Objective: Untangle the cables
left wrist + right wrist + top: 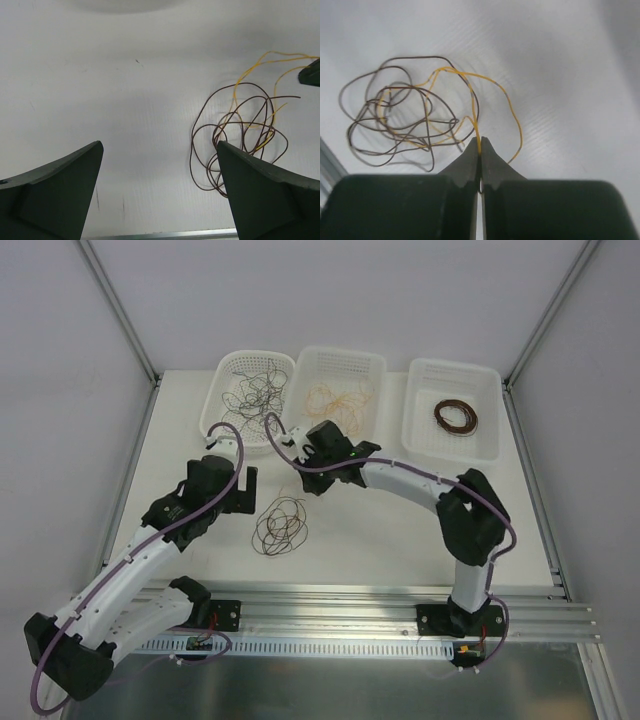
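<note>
Between both arms, top view: cables (pixel 283 525) tangled on table (pixel 400 540), near left gripper (pixel 245 492); far baskets (pixel 340 350) already hold black, orange and brown ones | left wrist: left gripper wide open, empty, cables off its right finger | right wrist: right gripper (pixel 480 142) clenched on yellow cable (pixel 470 86), brown cable (pixel 395 120) looped beyond tips | judged: yellow-brown split left

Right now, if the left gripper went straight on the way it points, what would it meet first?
Most likely bare table: the left gripper is open, nothing lies between its fingers. The tangled cables sit off to the right, just ahead of that side's finger, which might brush them; depth is unclear.
</note>
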Motion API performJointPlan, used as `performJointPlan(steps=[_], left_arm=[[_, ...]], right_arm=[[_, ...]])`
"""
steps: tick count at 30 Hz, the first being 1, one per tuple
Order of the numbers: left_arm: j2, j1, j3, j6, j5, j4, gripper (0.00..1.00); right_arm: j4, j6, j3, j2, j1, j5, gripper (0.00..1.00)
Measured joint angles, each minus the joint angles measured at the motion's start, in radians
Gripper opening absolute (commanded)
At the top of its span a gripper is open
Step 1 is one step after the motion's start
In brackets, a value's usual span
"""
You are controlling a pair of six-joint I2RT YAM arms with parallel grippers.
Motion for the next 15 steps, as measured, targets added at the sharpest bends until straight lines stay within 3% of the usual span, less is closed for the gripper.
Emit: performJointPlan(steps=[10,15], left_arm=[[0.063,0.0,0.0,-0.007,0.115,0.001,0.99],[0.066,0.0,-0.001,-0.081,0.252,0.012,0.99]], right_arm=[[-0.005,0.016,-0.016,-0.486,0.022,0.067,0.01],[-0.018,0.023,-0.016,-0.604,0.034,0.068,0.01]])
